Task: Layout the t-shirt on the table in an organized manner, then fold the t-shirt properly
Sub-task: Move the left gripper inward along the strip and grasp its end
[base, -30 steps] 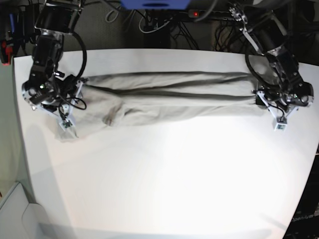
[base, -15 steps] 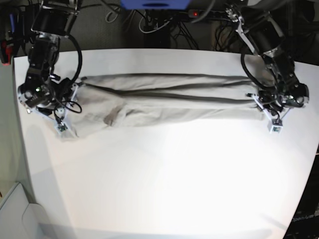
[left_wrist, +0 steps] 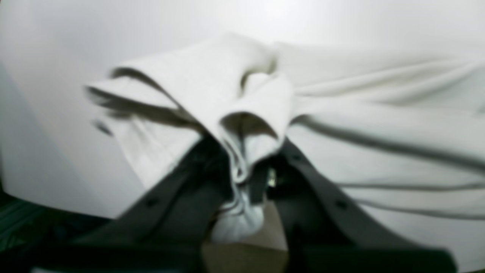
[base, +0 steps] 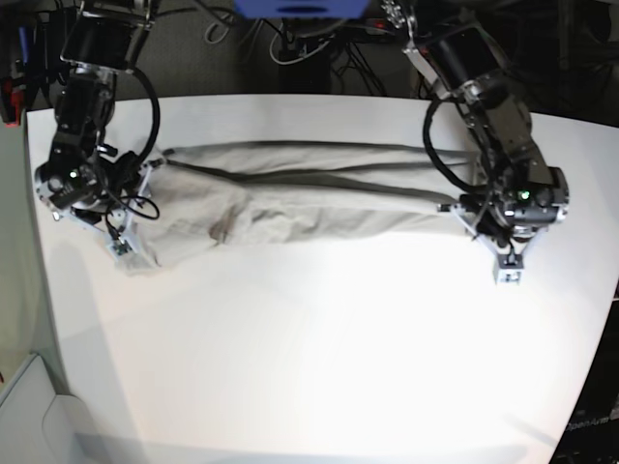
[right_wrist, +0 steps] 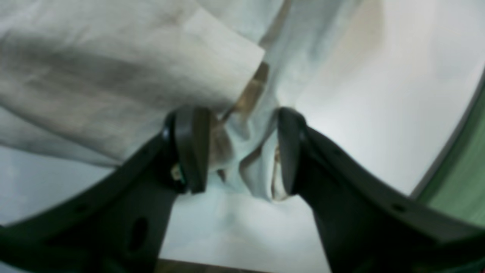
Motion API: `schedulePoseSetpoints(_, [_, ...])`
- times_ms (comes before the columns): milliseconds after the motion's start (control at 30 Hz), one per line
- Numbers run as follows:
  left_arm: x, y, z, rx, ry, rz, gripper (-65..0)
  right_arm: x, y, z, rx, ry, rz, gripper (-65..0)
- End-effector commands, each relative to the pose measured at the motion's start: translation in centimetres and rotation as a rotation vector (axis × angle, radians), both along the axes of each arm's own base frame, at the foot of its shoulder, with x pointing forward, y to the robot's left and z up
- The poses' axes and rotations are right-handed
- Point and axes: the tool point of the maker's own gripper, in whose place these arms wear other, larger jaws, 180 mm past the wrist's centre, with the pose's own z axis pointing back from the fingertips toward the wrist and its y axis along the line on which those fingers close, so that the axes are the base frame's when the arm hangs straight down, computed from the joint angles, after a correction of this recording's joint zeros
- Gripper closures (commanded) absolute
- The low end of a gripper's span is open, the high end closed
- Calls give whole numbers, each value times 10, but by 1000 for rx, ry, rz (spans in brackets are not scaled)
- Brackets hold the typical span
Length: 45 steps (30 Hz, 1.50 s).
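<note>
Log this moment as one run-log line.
left gripper: shut on t-shirt end | right gripper: open, cloth between fingers | t-shirt: stretched lengthwise on table, unfolded

Both wrist views are soft with blur. In the left wrist view the shirt [left_wrist: 341,125] runs off the right edge, and its pinched fold hides the left tool's [left_wrist: 246,178] tips. In the base view both tools are too small to read, and the worktop [base: 319,367] is cut off below.
</note>
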Motion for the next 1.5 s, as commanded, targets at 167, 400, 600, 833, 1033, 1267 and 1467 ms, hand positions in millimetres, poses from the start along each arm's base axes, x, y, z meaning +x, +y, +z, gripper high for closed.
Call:
schedulePoseSetpoints(167, [15, -33, 16, -60, -93, 16, 0, 11, -6, 13, -14, -48, 0, -299])
schedulePoseSetpoints(400, [12, -57, 39, -288, -253, 193, 0, 16, -9, 18, -22, -60, 1, -299])
schedulePoseSetpoints(600, [8, -71, 33, -287, -255, 152, 0, 16, -9, 19, -23, -62, 2, -299])
schedulePoseSetpoints(833, [6, -70, 32, -286, -250, 155, 0, 22, -8, 22, -22, -74, 3, -299])
schedulePoseSetpoints(1033, [0, -43, 26, -265, -236, 223, 0, 22, -8, 22, -22, -74, 3, -299])
schedulePoseSetpoints(1267, [4, 1, 7, -151, -166, 215, 0, 22, -8, 22, -22, -73, 2, -299])
schedulePoseSetpoints(1467, [1, 20, -14, -117, -87, 223, 0, 18, -5, 6, 8, -35, 0, -298])
